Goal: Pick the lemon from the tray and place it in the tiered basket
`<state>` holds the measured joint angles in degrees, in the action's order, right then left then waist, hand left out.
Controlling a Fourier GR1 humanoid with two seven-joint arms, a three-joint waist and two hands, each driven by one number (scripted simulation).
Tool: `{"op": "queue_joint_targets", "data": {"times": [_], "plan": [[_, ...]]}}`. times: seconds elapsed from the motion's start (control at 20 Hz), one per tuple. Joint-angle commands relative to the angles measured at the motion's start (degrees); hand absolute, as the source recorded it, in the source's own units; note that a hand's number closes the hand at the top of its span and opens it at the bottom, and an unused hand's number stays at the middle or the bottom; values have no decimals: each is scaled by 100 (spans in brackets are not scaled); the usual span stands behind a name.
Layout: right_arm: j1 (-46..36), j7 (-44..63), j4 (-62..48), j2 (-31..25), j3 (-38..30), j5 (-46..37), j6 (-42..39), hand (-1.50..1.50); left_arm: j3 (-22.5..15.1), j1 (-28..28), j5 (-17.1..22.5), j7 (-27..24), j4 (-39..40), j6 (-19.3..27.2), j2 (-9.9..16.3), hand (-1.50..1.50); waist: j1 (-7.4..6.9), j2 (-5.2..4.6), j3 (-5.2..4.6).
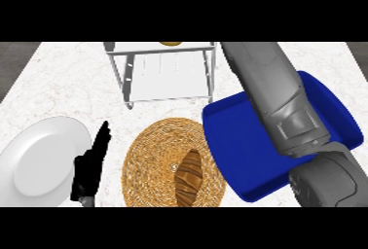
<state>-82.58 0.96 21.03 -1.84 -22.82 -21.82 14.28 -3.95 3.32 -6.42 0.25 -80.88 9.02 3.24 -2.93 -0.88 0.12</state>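
- Lemon (170, 43): a small yellow-orange piece shows at the top centre of the frame, on the upper shelf of the tiered basket (165, 73); only its lower edge is in view, so I take it for the lemon but cannot confirm.
- Tray (244, 141), blue, right of centre; its visible floor holds no fruit; much of it is covered by the right forearm (280, 97).
- Progress, as a judgement: pick done; placing done or in its last stage; what is left is letting go and drawing the arm back.
- Right hand: beyond the top edge of the frame; the forearm runs from lower right up past the basket's right side; its fingers are not shown, so whether it has let go cannot be told.
- Left hand (91, 168): lower left, fingers straight and pointing up, holding nothing; resting beside the white plate (39, 163).
- Woven round placemat (173, 163), lower centre, with a brown loaf (190, 177) on it; just left of the tray.
- Surface: pale marbled counter (64, 78); dark floor shows at the upper corners.
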Motion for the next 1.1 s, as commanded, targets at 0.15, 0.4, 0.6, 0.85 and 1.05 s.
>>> {"op": "queue_joint_targets", "data": {"times": [0.15,0.4,0.6,0.85,1.05], "plan": [[-41,342,120,-961,-382,138,656,-150,17,60,-78,137,119,106,-24,0,183,42,-13],[585,288,169,-2030,-746,524,-218,-150,11,251,-33,190,-198,107,-23,0,255,69,-7],[1178,-17,324,-2652,-835,726,-1018,-150,87,69,-99,304,31,165,15,0,308,73,-6],[1544,-118,237,-3665,-980,951,-2144,-150,96,159,13,-60,168,132,-132,0,243,50,-8],[1899,-411,-2,-4457,-1225,1257,-3289,-150,67,156,47,93,-29,-5,-35,0,200,36,-2]]}}
